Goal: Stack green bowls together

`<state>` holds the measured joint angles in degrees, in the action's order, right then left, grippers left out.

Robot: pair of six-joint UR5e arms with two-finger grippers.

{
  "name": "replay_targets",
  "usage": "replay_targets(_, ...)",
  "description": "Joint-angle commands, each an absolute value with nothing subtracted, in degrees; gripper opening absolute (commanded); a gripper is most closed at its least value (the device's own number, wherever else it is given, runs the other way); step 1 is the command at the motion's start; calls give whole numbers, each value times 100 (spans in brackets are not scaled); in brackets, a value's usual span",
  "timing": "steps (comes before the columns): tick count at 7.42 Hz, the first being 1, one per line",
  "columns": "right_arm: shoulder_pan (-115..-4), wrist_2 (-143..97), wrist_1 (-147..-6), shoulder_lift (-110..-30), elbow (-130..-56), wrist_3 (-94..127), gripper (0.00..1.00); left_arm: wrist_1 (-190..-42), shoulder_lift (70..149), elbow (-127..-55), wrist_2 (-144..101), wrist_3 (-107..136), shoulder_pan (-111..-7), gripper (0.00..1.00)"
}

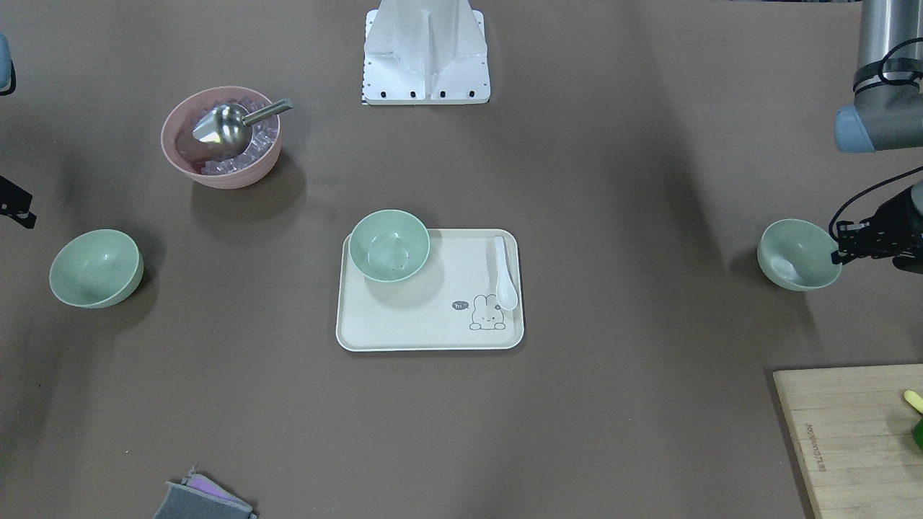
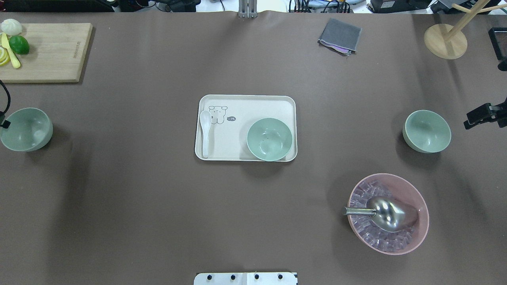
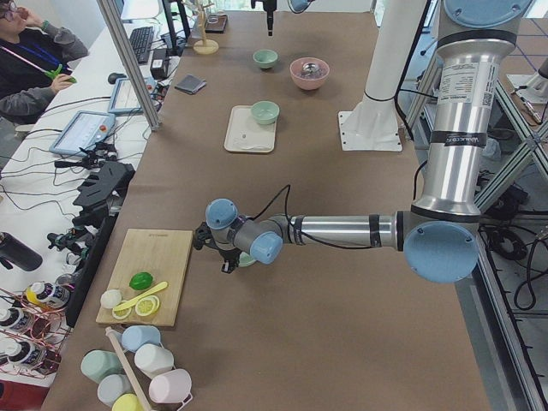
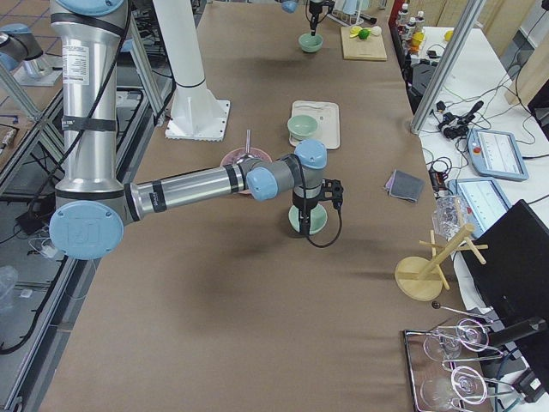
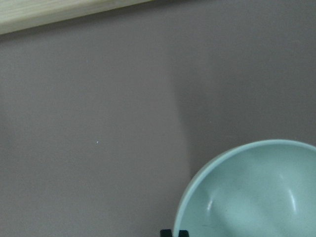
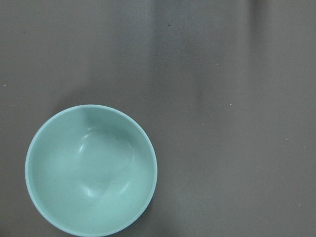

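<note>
Your pink bowl [image 1: 232, 177] holds ice cubes [image 1: 264, 134] and a metal scoop [image 1: 223, 126]. A cutting board [image 1: 851, 432] lies near the left green bowl [image 1: 797, 254]. The left gripper [image 1: 854, 241] is at that bowl's rim, and the right gripper [image 2: 477, 116] is near the right green bowl [image 2: 427, 131]. The left gripper is closed, but you cannot tell the right grip's state. The third green bowl [image 1: 389, 245] stands in the tray [image 1: 425, 317], well apart from a white spoon [image 1: 505, 277].

Light even and diffuse, from above; moderately bright. Brown tabletop [image 2: 158, 198] matte, no glare. Soft-edged shadows pool beside green bowls [image 2: 427, 131] and pink bowl [image 1: 221, 137]. Broad faint dark bands cross tabletop. Metal scoop [image 2: 386, 213] carries bright highlights. Fixed views sharp. Wrist views softer, slightly hazy, with faint sheen inside bowls.
</note>
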<state>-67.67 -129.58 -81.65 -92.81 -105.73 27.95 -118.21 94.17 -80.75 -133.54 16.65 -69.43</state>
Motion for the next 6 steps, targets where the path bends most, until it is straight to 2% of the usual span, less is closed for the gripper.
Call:
replay_targets(1, -6768, -12955, -8165, -9281, -10582, 2795, 99, -11655, 9509, -8523, -13507, 2271, -6943, 0)
replay_targets(4, -6768, -12955, -8165, -9273, -10573, 2795, 99, -11384, 9930, -9199, -13518, 3896, -6542, 0)
replay_targets(6, -6768, -12955, -8165, -9272, -10573, 2804, 99, -10272, 10884, -9780, -13456, 5371, -5770, 0)
